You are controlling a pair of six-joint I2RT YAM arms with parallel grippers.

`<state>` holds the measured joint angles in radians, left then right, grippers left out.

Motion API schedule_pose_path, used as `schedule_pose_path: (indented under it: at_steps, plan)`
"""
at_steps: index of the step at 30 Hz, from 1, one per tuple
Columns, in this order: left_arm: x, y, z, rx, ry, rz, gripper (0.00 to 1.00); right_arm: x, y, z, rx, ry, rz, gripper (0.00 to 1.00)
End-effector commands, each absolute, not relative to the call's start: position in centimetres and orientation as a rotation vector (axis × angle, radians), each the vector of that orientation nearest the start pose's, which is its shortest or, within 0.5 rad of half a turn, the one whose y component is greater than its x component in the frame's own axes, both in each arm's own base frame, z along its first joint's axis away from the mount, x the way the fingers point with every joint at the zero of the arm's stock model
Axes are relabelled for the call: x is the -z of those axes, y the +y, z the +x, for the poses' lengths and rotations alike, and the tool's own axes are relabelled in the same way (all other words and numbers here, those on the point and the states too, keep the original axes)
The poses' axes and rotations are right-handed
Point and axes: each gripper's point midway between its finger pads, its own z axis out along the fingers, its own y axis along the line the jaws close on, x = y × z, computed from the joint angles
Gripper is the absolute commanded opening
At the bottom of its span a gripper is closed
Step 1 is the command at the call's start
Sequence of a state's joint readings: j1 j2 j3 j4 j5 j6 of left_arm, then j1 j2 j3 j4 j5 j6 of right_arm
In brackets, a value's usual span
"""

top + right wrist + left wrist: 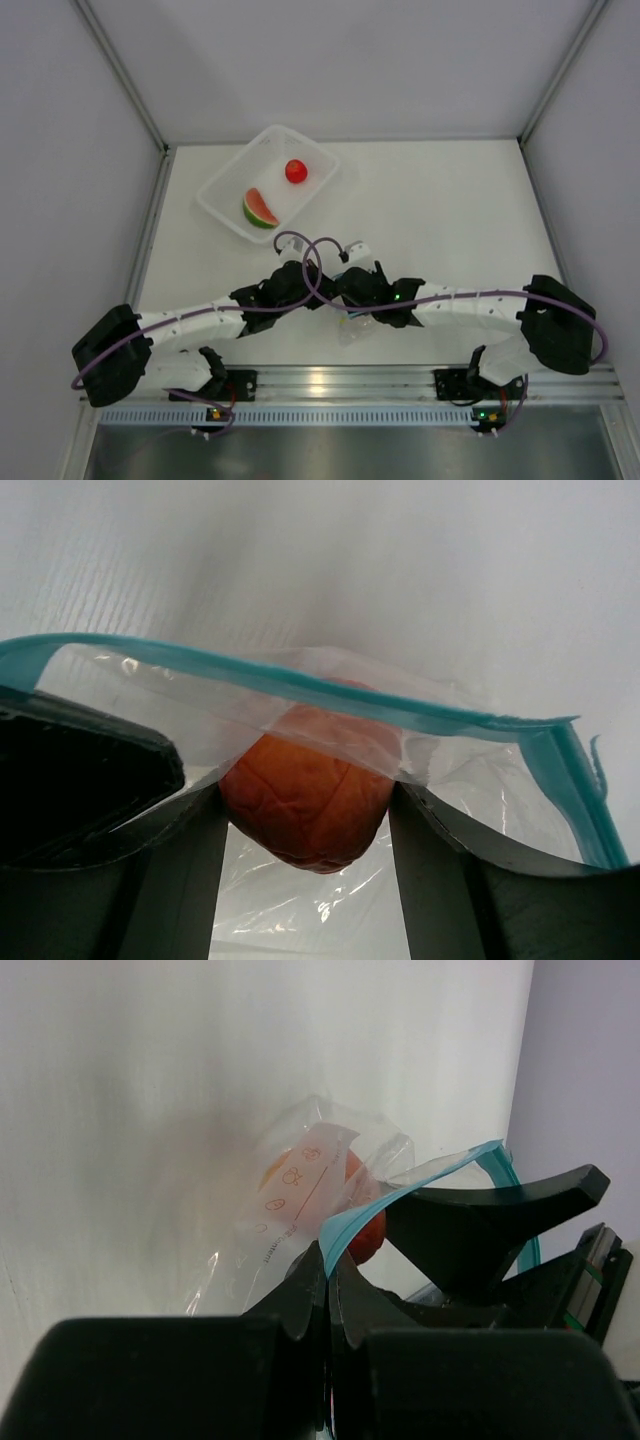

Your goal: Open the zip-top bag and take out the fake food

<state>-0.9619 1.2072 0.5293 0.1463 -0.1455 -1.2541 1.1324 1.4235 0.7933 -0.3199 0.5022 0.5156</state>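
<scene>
Clear crinkly film is basically all the zip-top bag (480, 770) is, so it weighs next to nothing, flops wherever it's pulled and will probably slide off smooth fingers if you grab the plain part. The light blue zip strip (300, 685) is the one thicker, stiffer bit, so that's where I'd hold it. That's exactly where the left gripper (328, 1270) has it, jaws pinched fully together on the strip at the edge of the mouth. The mouth is open, with the strip bowed into an arch. The bag sits over the near middle of the table (450, 220), between the two wrists and mostly hidden under them from the top view.

Inside is the orange fruit (300, 780), the only piece of fake food I can see in there. It looks like soft, creased foam, round and light, so my guess is it squirts sideways if squeezed off-centre; take it across the widest part. The right gripper (302, 798) reaches into the mouth with its jaws partway closed, one finger on each side of the fruit and apparently pressed against it, so I'd call that a grip. I can't tell if film is trapped under a finger, which could drag the bag along.

Further out, the watermelon wedge (259, 209) and the red tomato ball (296, 171) lie apart in the white basket (232, 165), towards the back of the table, left of centre
</scene>
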Motion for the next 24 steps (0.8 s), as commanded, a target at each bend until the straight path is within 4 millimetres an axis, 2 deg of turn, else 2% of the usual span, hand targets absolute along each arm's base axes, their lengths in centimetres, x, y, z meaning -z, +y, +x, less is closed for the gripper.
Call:
schedule_pose_path:
  at_steps: [1, 8, 13, 20, 24]
  plan:
    - [-13.4, -32.2, 19.8, 1.218, 2.229, -0.411, 0.00, -10.1, 28.3, 19.7, -0.206, 2.243, -0.514, 0.47]
    - [-12.3, -31.3, 20.0, 1.171, 2.227, -0.447, 0.00, -13.2, 29.6, 17.6, -0.260, 2.201, -0.567, 0.47]
    - [-11.8, -31.0, 20.0, 1.156, 2.229, -0.460, 0.00, -15.3, 30.0, 17.1, -0.332, 2.153, -0.556, 0.47]
    - [-11.9, -31.0, 20.0, 1.164, 2.230, -0.460, 0.00, -17.6, 30.4, 18.0, -0.357, 2.076, -0.501, 0.47]
    - [-13.0, -31.3, 19.7, 1.187, 2.204, -0.434, 0.00, -17.5, 30.7, 19.3, -0.259, 2.055, -0.506, 0.45]
